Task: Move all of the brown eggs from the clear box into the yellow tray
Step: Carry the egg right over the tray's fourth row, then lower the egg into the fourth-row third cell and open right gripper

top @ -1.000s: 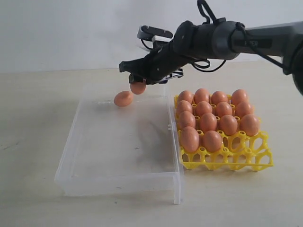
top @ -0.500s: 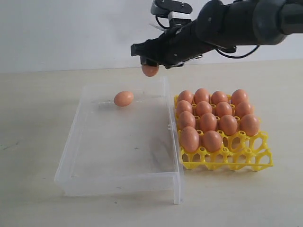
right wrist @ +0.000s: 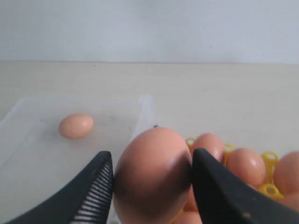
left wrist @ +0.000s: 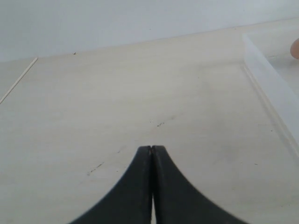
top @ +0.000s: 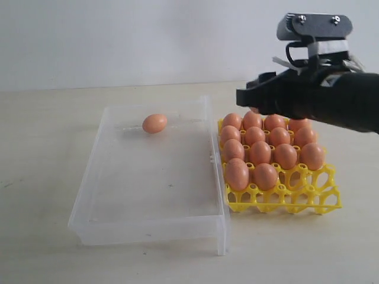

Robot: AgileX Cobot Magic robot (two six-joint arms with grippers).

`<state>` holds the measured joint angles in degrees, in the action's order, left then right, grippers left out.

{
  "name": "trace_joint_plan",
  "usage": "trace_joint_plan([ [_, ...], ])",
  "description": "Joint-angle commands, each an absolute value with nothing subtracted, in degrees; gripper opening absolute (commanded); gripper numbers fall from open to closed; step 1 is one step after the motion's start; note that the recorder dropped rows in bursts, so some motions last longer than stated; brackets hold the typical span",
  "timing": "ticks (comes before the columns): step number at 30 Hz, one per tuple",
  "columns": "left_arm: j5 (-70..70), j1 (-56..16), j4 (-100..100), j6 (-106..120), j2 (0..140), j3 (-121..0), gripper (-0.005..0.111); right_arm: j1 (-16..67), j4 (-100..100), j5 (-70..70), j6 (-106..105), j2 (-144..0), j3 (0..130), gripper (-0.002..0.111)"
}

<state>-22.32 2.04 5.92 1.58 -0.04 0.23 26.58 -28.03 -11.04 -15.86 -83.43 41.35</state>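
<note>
My right gripper holds one smooth orange-brown brown egg upright in the air, close over the yellow tray. Another egg lies on its side, alone in the clear box near the far wall. Fourteen eggs stand in the tray just right of the box, filling all but its near right cups.

- A plain, pale grey-white wall stood at the back, evenly lit.
- The counter was a light beige, matte surface that met the wall in a straight line.
- A few small dark scuffs marked it, and a thin seam crossed one corner.
- The light was soft and the shadows faint.
</note>
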Motion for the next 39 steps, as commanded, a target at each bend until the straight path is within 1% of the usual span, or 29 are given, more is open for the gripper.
trace_joint_plan([
  [1, -21.8, 1.7, 5.8, 1.3, 0.0, 0.0, 0.000, 26.6, -28.3, -12.4, -16.4, -79.4, 34.3, 0.000],
  [8, -21.8, 1.7, 5.8, 1.3, 0.0, 0.0, 0.000, 26.5, -29.6, -12.3, -16.6, -79.0, 29.2, 0.000],
  [15, -21.8, 1.7, 5.8, 1.3, 0.0, 0.0, 0.000, 22.5, -30.1, -10.7, -16.6, -80.8, 29.0, 0.000],
  [39, -21.8, 1.7, 5.8, 1.3, 0.0, 0.0, 0.000, 22.4, -30.0, -10.8, -19.1, -82.1, 29.0, 0.000],
])
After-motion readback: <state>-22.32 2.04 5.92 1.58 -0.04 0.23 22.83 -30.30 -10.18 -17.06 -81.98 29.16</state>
